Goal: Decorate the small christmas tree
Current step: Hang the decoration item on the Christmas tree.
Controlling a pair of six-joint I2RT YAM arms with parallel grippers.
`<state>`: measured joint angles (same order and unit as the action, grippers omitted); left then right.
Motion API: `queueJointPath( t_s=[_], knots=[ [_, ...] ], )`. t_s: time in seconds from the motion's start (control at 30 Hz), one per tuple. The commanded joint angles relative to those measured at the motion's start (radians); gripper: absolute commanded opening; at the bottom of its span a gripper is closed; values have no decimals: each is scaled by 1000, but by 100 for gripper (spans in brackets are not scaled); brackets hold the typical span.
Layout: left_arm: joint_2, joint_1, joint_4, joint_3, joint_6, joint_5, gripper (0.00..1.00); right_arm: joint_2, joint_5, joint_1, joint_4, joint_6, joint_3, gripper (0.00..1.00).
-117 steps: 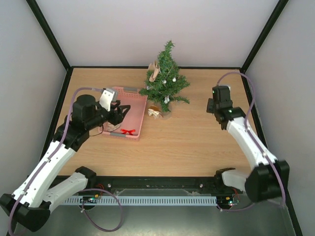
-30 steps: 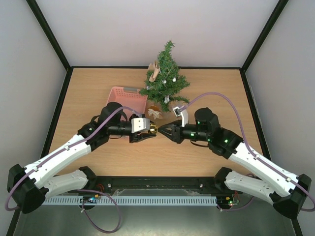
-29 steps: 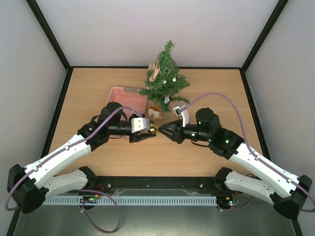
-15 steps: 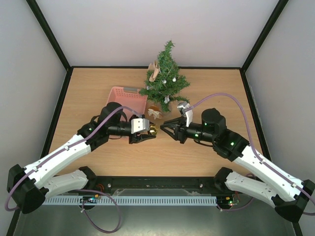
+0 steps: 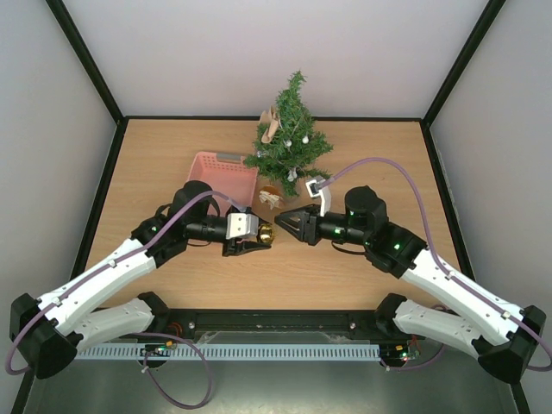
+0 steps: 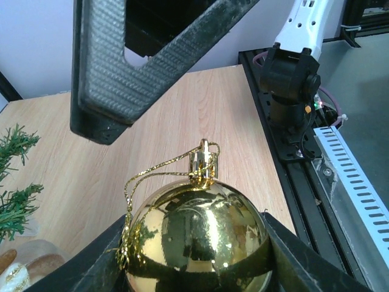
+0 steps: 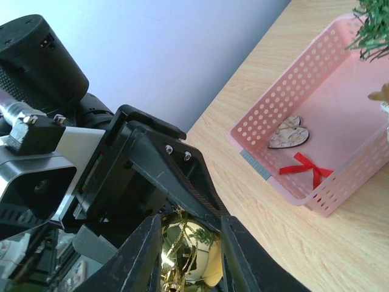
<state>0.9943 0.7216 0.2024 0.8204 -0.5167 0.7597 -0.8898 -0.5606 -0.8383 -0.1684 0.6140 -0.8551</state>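
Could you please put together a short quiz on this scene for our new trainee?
1. True or false: the left gripper holds a gold bauble.
2. What lies in the pink basket? A) a red bow and a heart ornament; B) a silver bell; C) a pine cone.
3. Fill in: the right gripper faces the bauble with its jaws ____.
Key: 1 true; 2 A; 3 open.
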Motion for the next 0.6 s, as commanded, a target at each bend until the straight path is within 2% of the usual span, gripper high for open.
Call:
queueJointPath(
  t_s=[0.0,0.57],
  knots=[
    [-20,2,3,23,-28,47,41,-15,-25,-5,32,51,2,26],
    [-17,4,8,28,-35,56,40,11,-103,-5,153,131,106,21]
  ],
)
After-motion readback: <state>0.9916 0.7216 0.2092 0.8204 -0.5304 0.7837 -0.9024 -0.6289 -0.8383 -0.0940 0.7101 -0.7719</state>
